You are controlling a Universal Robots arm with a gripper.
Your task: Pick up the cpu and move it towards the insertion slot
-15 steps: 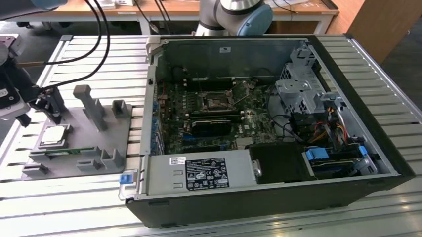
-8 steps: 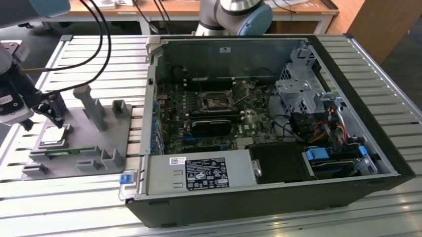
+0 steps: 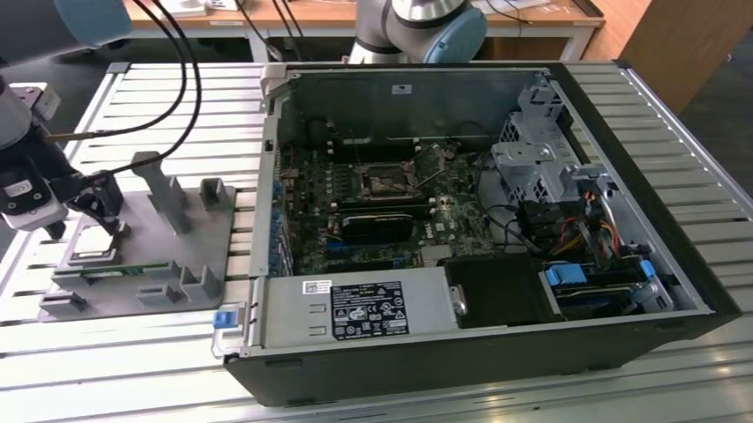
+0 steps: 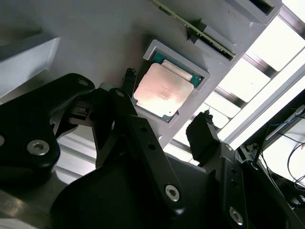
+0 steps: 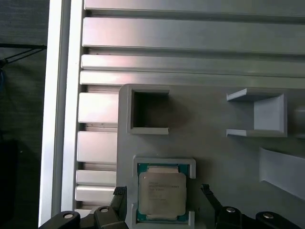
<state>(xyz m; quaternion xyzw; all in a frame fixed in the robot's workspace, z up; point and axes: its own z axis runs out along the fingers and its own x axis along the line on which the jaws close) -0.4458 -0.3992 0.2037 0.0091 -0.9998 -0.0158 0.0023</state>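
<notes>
I am watching the black two-finger gripper [image 4: 167, 98] hovering low over the flat gray plastic tray [image 4: 95, 38], near one of its edges. Its fingers [image 4: 204, 131] are standing spread wide, gripping nothing. Between them, the small flat square cpu with a shiny silver metal top [image 4: 159, 90] is lying level in its raised square pocket on the tray. In the first wrist view the tips are flanking two opposite sides of the chip without touching it. Just beside the pocket, a thin long green memory stick [image 4: 190, 21] is sitting in the tray. The tray is resting on a slatted aluminium table [image 3: 130, 352]. Right next to the tray, toward the exterior view's right, an open black computer case [image 3: 471, 352] is lying on its side. Inside it, the square dark insertion slot with a silver metal frame [image 3: 386, 182] is sitting on the green circuit board [image 3: 459, 216].
</notes>
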